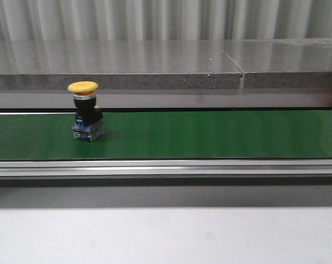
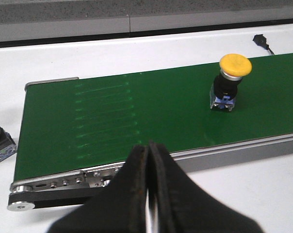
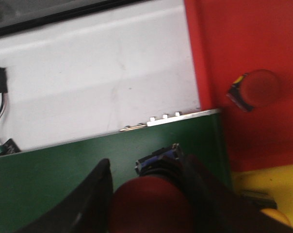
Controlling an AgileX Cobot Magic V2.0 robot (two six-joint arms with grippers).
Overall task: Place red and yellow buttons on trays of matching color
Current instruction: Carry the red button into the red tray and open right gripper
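One red button (image 3: 255, 90) lies on the red tray (image 3: 243, 43) — done. A second red button (image 3: 151, 204) is clamped in the right fingers over the green conveyor belt (image 1: 210, 135). The yellow button (image 1: 84, 110) stands upright on the belt — outstanding. Left fingers (image 2: 137, 184) are together, empty.

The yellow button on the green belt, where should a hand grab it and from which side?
Grip the yellow button by its black body under the wide cap, coming from above with fingers on opposite sides. It stands upright on the green belt, and the overhanging cap would probably stop it slipping.
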